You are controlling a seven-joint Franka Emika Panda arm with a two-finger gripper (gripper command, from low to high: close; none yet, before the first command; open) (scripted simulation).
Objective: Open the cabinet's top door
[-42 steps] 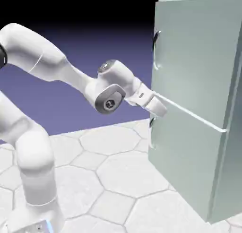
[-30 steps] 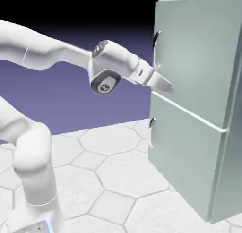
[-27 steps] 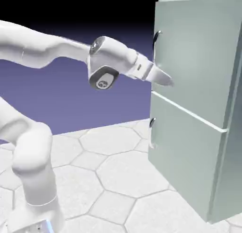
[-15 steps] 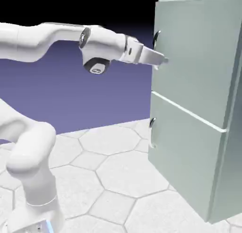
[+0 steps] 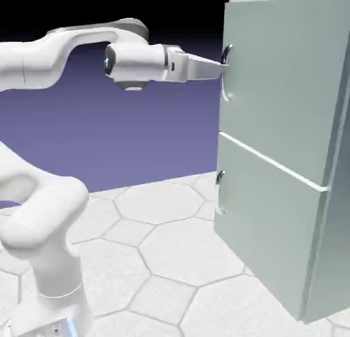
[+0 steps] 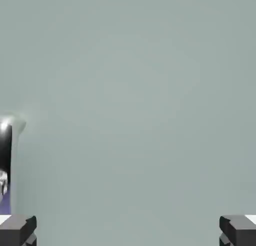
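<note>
Reaching level toward the cabinet [image 5: 273,212], the gripper [image 5: 224,69] has its fingers wide apart, nothing between them. The top door [image 5: 287,89] looks shut, a stiff panel, probably heavyish but smooth on its hinges; its curved metal handle [image 5: 225,72] (slick, I'd guess) is the place to take hold. In the exterior view, that handle is at the door's left edge, by the fingertips; in the hand view, it shows at the far left, outside the fingers' gap.
</note>
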